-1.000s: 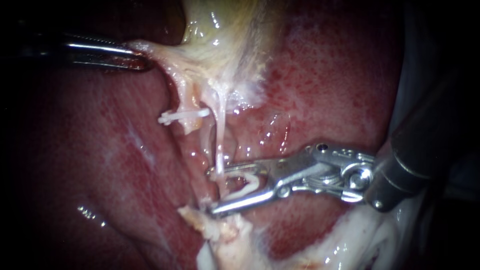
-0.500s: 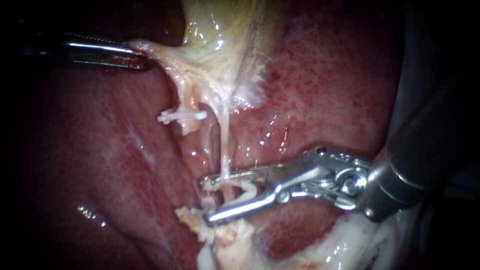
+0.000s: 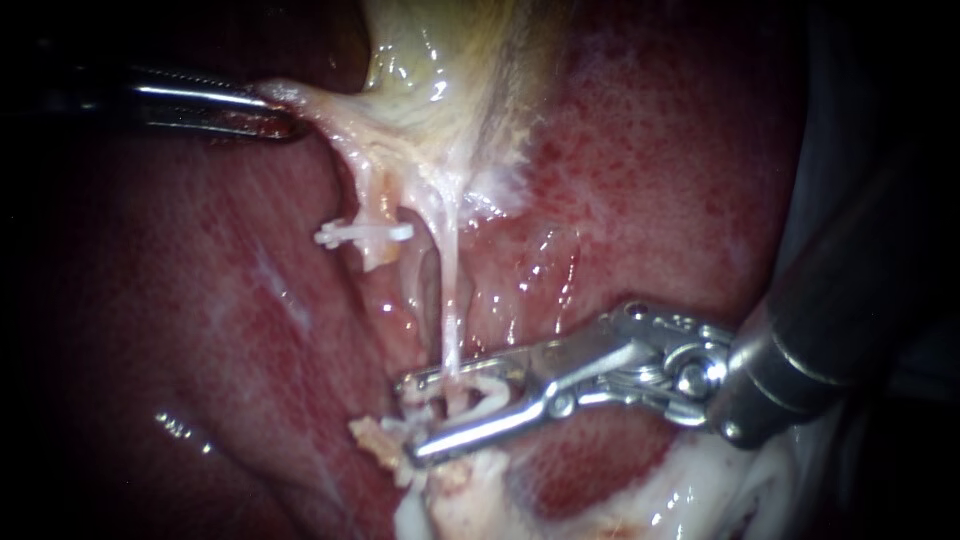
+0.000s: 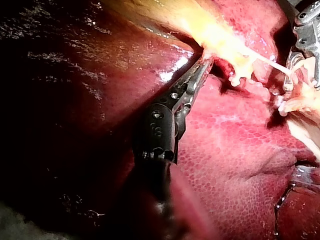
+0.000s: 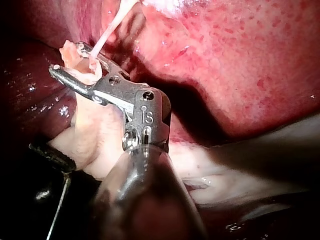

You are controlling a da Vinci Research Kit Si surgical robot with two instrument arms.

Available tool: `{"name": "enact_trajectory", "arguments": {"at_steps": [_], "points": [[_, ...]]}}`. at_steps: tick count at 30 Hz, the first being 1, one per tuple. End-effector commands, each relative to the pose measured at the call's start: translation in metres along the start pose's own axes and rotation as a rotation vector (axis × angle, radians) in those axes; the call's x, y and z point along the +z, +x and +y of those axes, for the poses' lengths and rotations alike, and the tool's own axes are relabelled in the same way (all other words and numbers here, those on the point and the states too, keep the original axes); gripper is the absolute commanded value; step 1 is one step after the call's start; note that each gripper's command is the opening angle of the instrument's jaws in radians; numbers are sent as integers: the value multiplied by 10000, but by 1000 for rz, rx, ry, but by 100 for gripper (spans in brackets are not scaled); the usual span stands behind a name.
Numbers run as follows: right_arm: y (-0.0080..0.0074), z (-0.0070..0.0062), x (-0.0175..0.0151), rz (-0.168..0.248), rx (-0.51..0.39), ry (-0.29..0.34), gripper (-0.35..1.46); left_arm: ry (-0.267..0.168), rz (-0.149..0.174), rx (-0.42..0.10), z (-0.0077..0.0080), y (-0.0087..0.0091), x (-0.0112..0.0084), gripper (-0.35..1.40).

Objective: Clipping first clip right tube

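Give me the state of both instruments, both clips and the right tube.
Left instrument: shut on tissue, which is stretched.
Right instrument: jaws apart, holding the loaded clip, not squeezed down.
Loaded clip: open, around the right tube.
Right tube: taut, not yet clipped.
Upper clip: closed on the left tube.

Field: wet, mottled dark-red liver surface (image 3: 680,170). Light strong centrally, small white glints (image 3: 175,425) on it; margins fall to black. Pale grey material (image 3: 850,110), kind unclear, at endoscope view's right edge.
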Motion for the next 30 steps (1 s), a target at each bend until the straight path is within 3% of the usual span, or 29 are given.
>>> {"name": "enact_trajectory", "arguments": {"at_steps": [1, 6, 10, 18, 30], "points": [[0, 0, 0, 0, -1, 0, 25, 0, 0, 0, 0, 0, 0, -35], [1, -1, -1, -1, 0, 2, 9, 0, 0, 0, 0, 0, 0, -35], [3, -3, -5, -3, 25, 6, -35, 0, 0, 0, 0, 0, 0, -35], [4, -5, -9, -7, 108, 13, -35, 0, 0, 0, -1, 0, 1, -35], [1, -1, -10, -27, 111, 32, -35, 1, 0, 0, -2, 0, 2, -35]]}}
